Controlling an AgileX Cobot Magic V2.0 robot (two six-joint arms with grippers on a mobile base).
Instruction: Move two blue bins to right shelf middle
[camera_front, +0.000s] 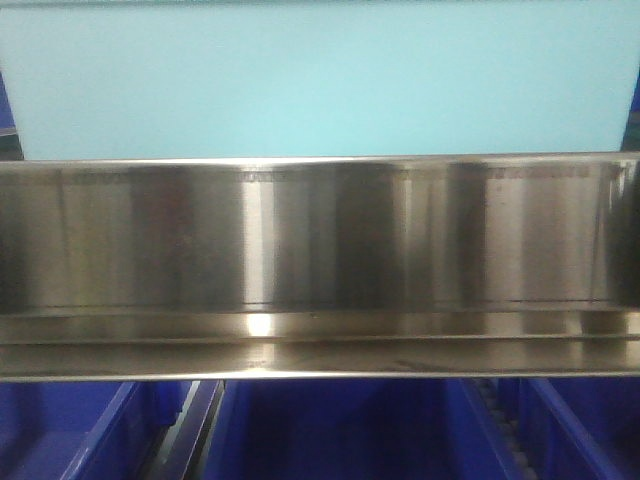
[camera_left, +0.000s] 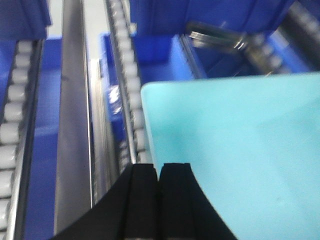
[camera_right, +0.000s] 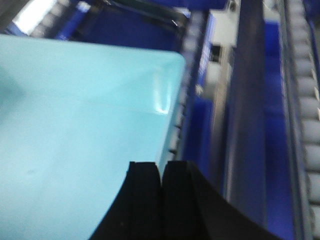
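Note:
A light blue bin (camera_front: 320, 80) fills the top of the front view, above a steel shelf rail (camera_front: 320, 250). In the left wrist view the bin (camera_left: 240, 150) lies to the right, and its left edge runs down into my left gripper (camera_left: 160, 167), which is shut on that edge. The right wrist view shows the bin (camera_right: 75, 125) to the left, with its right edge running into my right gripper (camera_right: 161, 165), shut on it. No second light blue bin shows in any view.
Dark blue bins (camera_front: 340, 430) sit under the steel rail, and others (camera_left: 165, 55) (camera_right: 125, 25) lie beyond the held bin. Roller tracks (camera_left: 10, 125) (camera_right: 305, 100) and grey shelf rails (camera_left: 72, 125) (camera_right: 245, 125) run along the outer sides.

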